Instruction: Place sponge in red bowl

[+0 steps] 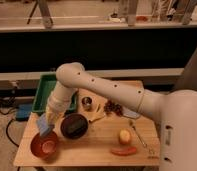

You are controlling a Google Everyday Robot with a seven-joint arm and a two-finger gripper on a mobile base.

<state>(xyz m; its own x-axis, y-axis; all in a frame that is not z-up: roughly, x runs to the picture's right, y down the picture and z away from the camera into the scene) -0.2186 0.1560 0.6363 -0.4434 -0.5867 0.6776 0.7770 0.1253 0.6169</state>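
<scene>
The light-blue sponge hangs at the tip of my gripper, which is shut on it. It is held just above the far rim of the red bowl, which stands at the table's front left corner. The arm comes in from the right and bends down over the table's left side. The dark bowl stands right beside the gripper, to its right.
A green tray lies at the back left. A metal cup, dark grapes, a yellow fruit, an orange-red carrot-like piece and a utensil lie on the wooden table.
</scene>
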